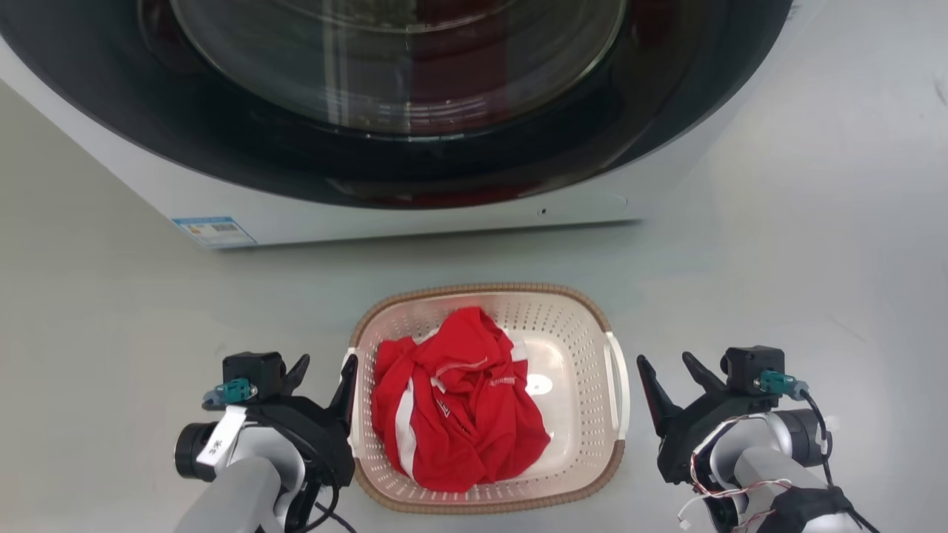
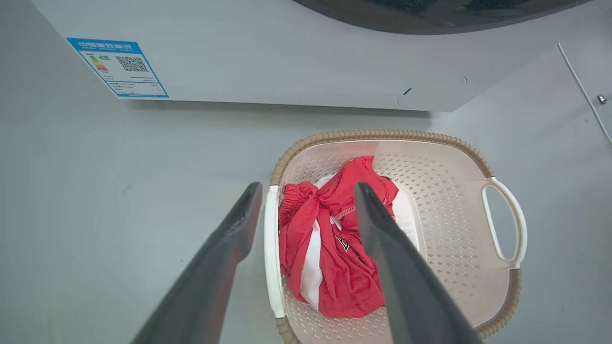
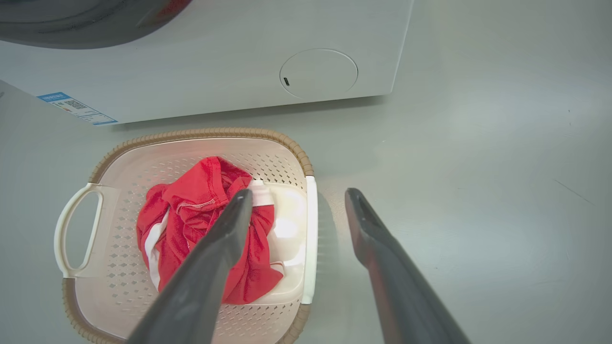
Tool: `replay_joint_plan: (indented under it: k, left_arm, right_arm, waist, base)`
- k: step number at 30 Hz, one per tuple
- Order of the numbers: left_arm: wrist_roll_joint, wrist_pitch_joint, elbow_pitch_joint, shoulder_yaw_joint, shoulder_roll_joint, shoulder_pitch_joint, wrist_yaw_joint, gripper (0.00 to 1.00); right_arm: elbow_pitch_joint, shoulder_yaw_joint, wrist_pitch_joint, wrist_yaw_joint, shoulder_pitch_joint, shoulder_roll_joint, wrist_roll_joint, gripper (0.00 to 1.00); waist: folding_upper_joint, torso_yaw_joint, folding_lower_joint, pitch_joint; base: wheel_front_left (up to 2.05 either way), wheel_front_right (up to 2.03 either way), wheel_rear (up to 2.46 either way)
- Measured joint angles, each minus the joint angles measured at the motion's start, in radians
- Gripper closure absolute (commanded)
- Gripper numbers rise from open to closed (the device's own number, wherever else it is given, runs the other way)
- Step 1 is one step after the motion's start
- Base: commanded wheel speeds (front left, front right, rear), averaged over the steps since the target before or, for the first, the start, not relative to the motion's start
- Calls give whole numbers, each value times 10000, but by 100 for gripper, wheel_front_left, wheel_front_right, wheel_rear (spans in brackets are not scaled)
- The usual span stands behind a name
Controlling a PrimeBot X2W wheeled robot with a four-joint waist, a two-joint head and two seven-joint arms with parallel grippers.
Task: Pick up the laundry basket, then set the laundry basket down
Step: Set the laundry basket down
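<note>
- The laundry basket (image 1: 578, 333) sits on the floor (image 1: 111, 311), and every place below is given from it.
- The left gripper (image 1: 326, 370) is at the basket's left side with its jaws spread wide and nothing clamped. In the left wrist view, the left gripper (image 2: 308, 191) has the white left handle (image 2: 270, 248) showing between its two fingers.
- The right gripper (image 1: 666, 366) is just beside the basket's right handle (image 1: 618, 385), with its jaws also apart and empty. In the right wrist view, that handle (image 3: 311, 239) shows between the fingers of the right gripper (image 3: 299, 196).
- We cannot tell whether any finger touches a handle.
- Bare floor lies open to the basket's left and right, out past both grippers.
- A washing machine (image 1: 415, 215) stands beyond the basket's far rim, and a strip of floor separates the two.
- The machine's dark round door (image 1: 400, 59) faces the basket, and a blue-edged label (image 1: 215, 231) sits on its lower front, toward the basket's left.
- A crumpled red garment with white stripes (image 1: 459, 400) lies inside, toward the basket's left half, with the right part of the basket's bottom bare.
- The floor is pale grey, smooth and faintly glossy.
</note>
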Motion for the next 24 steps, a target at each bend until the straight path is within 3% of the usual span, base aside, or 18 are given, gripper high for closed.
replay_joint_plan:
  k: [9,24]
  left_arm:
    - [196,-2,-1110,278,382,839,127,0]
    - [1083,-4,-4426,867,1081,2704,1241,0]
  right_arm:
    - [-1455,-514,0,-267,804,-238,-115,0]
    - [-4571,-1298,-2,-1200,2615,-915,-815,0]
  waist:
    - [0,4,0,-1164]
    - [-1,-97,1,-2613]
  base:
    - [0,0,0]
    - [0,0,0]
